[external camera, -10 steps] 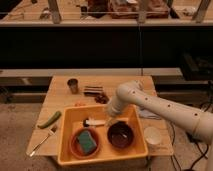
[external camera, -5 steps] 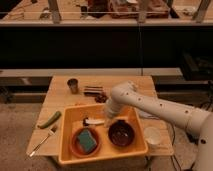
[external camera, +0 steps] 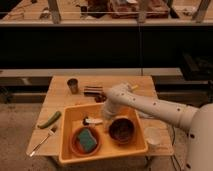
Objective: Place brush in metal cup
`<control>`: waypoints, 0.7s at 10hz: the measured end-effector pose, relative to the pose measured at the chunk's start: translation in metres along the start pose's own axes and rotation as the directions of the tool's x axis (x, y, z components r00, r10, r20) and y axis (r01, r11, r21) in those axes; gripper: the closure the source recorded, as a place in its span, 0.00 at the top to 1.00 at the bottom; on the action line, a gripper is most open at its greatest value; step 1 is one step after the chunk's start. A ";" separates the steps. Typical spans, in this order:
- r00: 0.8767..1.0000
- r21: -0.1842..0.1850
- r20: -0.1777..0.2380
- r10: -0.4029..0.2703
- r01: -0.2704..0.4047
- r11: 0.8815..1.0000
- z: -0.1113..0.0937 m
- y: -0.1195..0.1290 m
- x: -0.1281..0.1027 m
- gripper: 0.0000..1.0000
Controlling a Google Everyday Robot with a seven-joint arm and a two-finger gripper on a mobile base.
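camera view: the brush is slim, with a pale handle and a small dark head. it lies flat in the yellow tub, just picture-left of the pincer, handle end toward it. the metal cup, a dull grey tumbler, stands on the wooden table, well beyond the pincer and further left. the white arm reaches in from the right, bends, and points down into the tub. whether the pincer is clenched or released, i cannot tell.
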 end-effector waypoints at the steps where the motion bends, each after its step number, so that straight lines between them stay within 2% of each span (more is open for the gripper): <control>1: 1.000 -0.005 -0.002 -0.001 0.001 1.000 0.002 0.001 0.000 0.56; 4: 1.000 -0.013 0.003 0.004 -0.004 1.000 0.003 0.002 -0.001 0.33; 7: 1.000 -0.013 0.012 0.025 -0.025 1.000 0.004 0.001 -0.002 0.32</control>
